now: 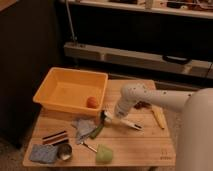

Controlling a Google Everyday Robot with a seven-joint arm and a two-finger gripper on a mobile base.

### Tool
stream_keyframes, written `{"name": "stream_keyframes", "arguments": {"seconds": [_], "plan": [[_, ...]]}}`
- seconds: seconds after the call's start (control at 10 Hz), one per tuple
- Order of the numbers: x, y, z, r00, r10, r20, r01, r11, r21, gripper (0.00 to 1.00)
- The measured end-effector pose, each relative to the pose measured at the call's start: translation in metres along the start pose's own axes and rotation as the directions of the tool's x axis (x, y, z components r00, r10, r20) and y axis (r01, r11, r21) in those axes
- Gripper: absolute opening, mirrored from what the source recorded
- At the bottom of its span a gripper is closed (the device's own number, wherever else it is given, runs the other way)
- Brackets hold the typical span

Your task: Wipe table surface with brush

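A brush with a green handle (pixel 96 132) lies tilted on the wooden table (pixel 145 147), just right of a crumpled grey cloth (pixel 82 126). My gripper (pixel 106 117) is at the end of the white arm (pixel 131 97), which reaches in from the right. It sits low over the table at the upper end of the green handle, close to the front right corner of the yellow bin (pixel 70 90). I cannot tell whether it touches the handle.
An orange ball (pixel 92 102) lies in the bin. On the table are a white marker (pixel 131 125), a yellow banana-like item (pixel 158 118), a dark red thing (pixel 144 105), a green cup (pixel 104 153), a metal cup (pixel 64 152), a blue sponge (pixel 41 153), and dark bars (pixel 54 137).
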Motion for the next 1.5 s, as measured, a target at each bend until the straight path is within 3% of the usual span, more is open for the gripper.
{"name": "stream_keyframes", "arguments": {"seconds": [0.2, 0.4, 0.6, 0.8, 1.2, 1.5], "plan": [[0.032, -0.027, -0.015, 0.995, 0.1, -0.001, -0.1, 0.994, 0.045, 0.0], [0.061, -0.04, -0.029, 0.983, 0.183, -0.003, -0.182, 0.98, 0.082, 0.0], [0.071, -0.045, -0.034, 0.976, 0.217, -0.007, -0.215, 0.971, 0.104, 0.0], [0.097, -0.044, -0.04, 0.964, 0.265, -0.029, -0.26, 0.958, 0.121, 0.0], [0.126, -0.033, -0.043, 0.949, 0.312, -0.051, -0.305, 0.945, 0.121, 0.0], [0.131, -0.005, -0.037, 0.951, 0.3, -0.079, -0.294, 0.952, 0.085, 0.0]]}}
